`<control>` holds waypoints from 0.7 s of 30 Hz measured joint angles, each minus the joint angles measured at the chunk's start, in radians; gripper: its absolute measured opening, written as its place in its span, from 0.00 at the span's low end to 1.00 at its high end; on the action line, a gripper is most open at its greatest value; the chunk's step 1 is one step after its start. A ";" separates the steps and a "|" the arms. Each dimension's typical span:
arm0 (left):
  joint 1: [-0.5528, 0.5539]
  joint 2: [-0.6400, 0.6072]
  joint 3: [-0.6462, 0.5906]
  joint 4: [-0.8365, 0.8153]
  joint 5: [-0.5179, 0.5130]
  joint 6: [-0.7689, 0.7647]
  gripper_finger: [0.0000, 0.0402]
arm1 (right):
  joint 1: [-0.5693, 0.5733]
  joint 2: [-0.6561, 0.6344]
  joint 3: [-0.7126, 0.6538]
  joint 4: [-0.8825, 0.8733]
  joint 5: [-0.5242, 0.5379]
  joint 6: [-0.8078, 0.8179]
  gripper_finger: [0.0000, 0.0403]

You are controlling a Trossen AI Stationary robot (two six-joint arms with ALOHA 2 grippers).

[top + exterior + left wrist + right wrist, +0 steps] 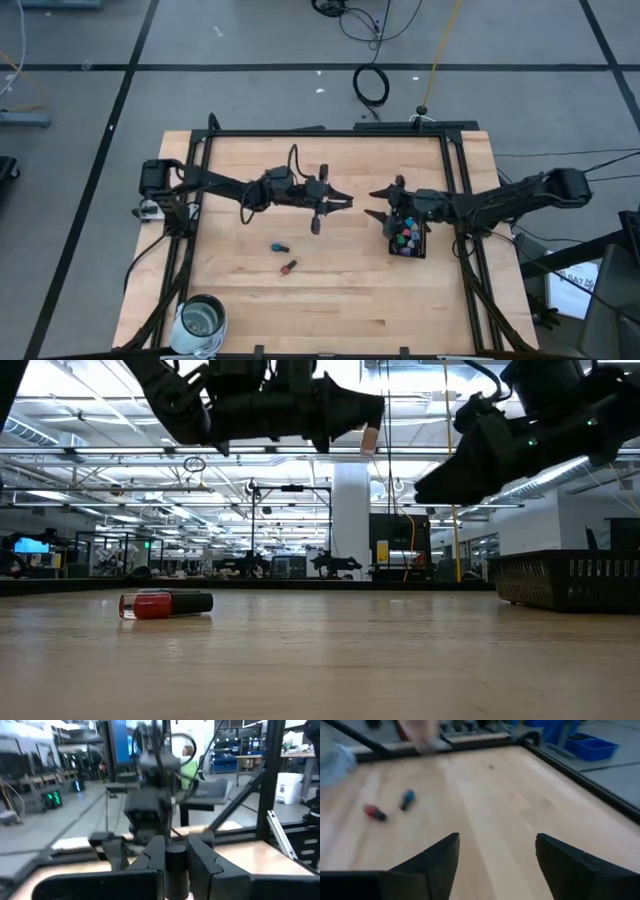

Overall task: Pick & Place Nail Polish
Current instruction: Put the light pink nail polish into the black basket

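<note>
My left gripper [345, 201] hangs over the table's middle, pointing level toward the right edge, shut on a small nail polish bottle [370, 438] with a pale body and a dark cap. My right gripper [380, 203] faces it from the right, open, with nothing between its fingers [497, 855]. A blue bottle [279, 246] and a red bottle [289, 266] lie on their sides on the wood, nearer the front. A black tray [420, 250] under the right arm holds several coloured bottles. My left gripper pinches the bottle between its two fingers, with the dark cap [175, 862] showing in the gap. The fingers come level from the table's left. The pale body [370, 440] sticks out just below the fingertips, lifted well clear of the table.
A round glass jar [203, 320] stands at the near left corner. A black frame rail [330, 133] runs round the table. Bare wood lies between the two loose bottles and the tray. The red bottle [165, 604] shows close in the low view.
</note>
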 joint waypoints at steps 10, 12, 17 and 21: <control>0.006 0.035 0.000 0.014 0.013 -0.012 0.08 | -0.022 0.175 0.000 0.368 -0.112 0.047 0.77; 0.007 0.033 0.000 0.012 0.012 -0.003 0.08 | -0.018 0.217 0.001 0.426 -0.108 0.046 0.77; 0.007 0.033 0.000 -0.004 0.005 0.011 0.08 | -0.017 0.328 0.037 0.501 -0.136 0.050 0.76; 0.007 0.033 0.000 -0.015 0.005 0.026 0.08 | -0.017 0.400 0.094 0.499 -0.193 0.050 0.76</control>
